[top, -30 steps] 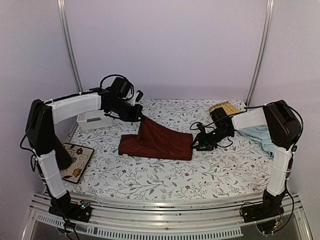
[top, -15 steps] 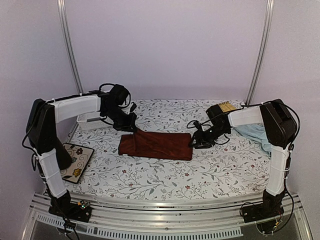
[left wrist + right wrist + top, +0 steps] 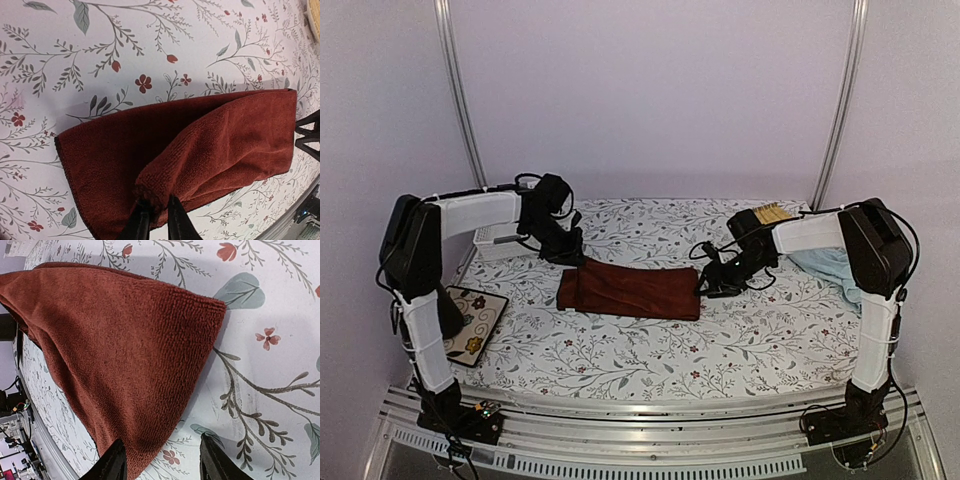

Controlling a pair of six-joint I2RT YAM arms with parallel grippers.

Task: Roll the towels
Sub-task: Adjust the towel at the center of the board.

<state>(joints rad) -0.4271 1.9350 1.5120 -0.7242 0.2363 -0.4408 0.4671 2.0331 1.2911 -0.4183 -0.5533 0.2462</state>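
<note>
Red towel (image 3: 630, 290): plush terry, folded oblong.
Left gripper (image 3: 156, 220): pinched on its edge.
Right gripper (image 3: 162, 462): held open, empty.

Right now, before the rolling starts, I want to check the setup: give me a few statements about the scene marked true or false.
1. The red towel lies folded and flat on the table. True.
2. The blue towel lies on top of the red towel. False: it lies apart, at the table's right edge.
3. The right gripper is open. True.
4. The red towel is rolled up. False: it is flat, with no roll started.
</note>
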